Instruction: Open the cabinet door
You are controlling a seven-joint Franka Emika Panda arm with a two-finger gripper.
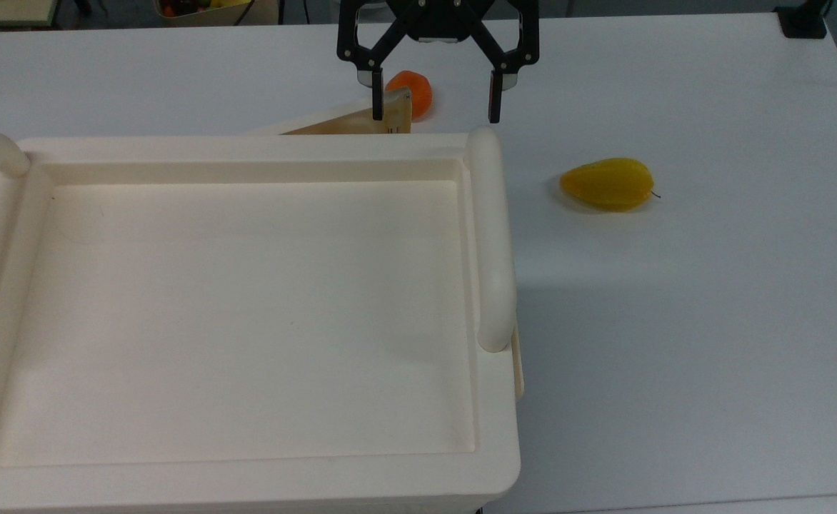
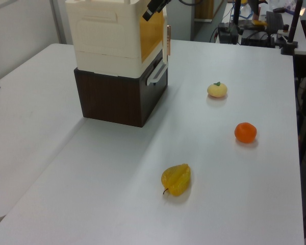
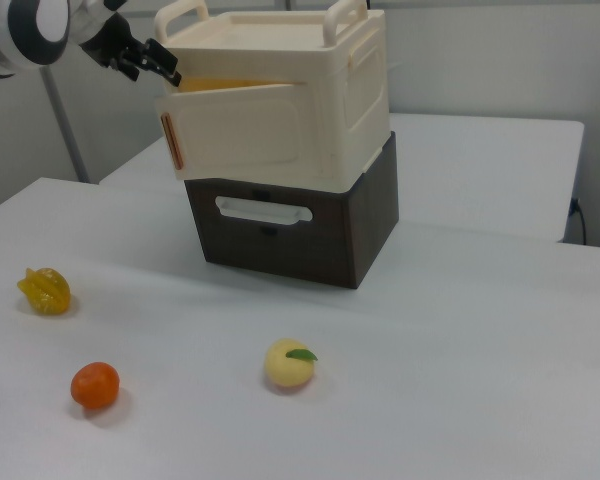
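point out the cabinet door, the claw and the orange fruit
cabinet door (image 3: 242,130), right view, middle of its panel
claw (image 1: 434,93), top view, midway between its fingertips
orange fruit (image 2: 245,132), left view, its middle

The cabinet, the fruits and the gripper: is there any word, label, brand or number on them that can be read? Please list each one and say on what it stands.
None: no readable text in any view.
Cabinet door: an orange-brown strip near its free edge, a mark only, no letters to tell.
Gripper, orange, yellow fruit, table: plain, no writing.
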